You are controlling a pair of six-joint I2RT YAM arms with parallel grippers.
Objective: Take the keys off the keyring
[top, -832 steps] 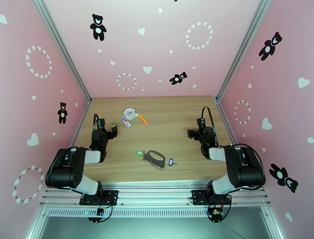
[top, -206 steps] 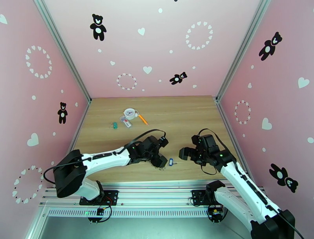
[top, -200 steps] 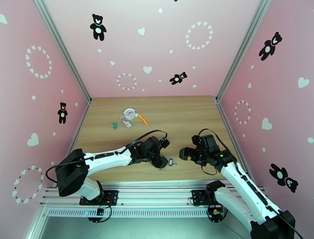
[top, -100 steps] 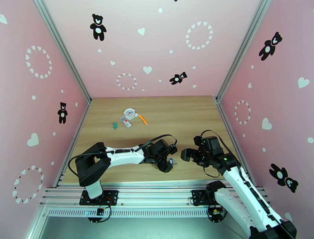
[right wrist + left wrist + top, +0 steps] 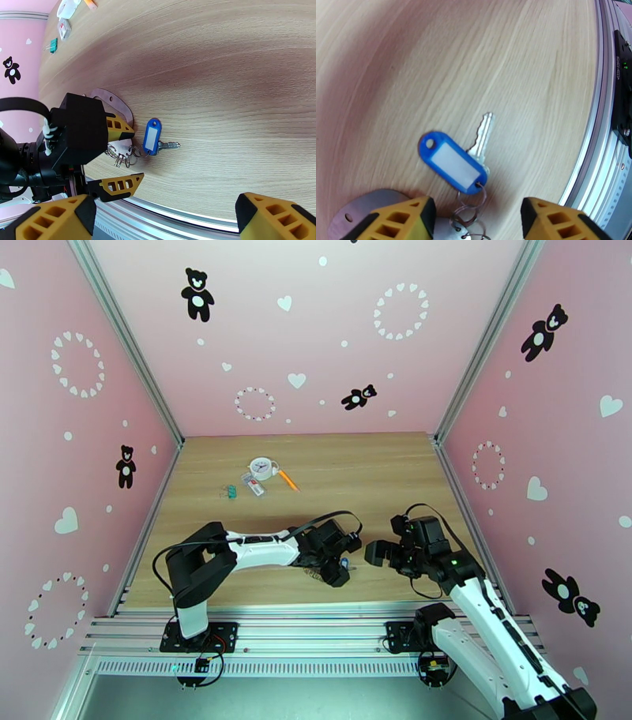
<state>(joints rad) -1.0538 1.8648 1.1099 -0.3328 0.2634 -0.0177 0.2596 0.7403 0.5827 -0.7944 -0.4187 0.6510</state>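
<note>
A silver key with a blue tag (image 5: 454, 161) lies flat on the wood, and thin wire rings (image 5: 468, 209) join it to the keyring (image 5: 118, 103). The keyring's oval loop is mostly hidden under my left wrist. My left gripper (image 5: 478, 211) is open and low over the table, with the rings between its yellow fingers (image 5: 118, 128) and nothing pinched. In the top view it (image 5: 341, 557) sits right at the blue tag. My right gripper (image 5: 376, 552) is wide open a short way to the key's right, pointing at it and holding nothing.
At the back left of the table lie a round white disc (image 5: 261, 469), an orange pen (image 5: 288, 480), a red-and-white tag (image 5: 254, 487) and a small teal item (image 5: 231, 492). The aluminium rail (image 5: 600, 150) along the table's near edge runs just beside the key.
My left arm has stretched further right over the keyring to the blue-tagged key, and its jaws have narrowed a little. The right gripper has barely moved.
</note>
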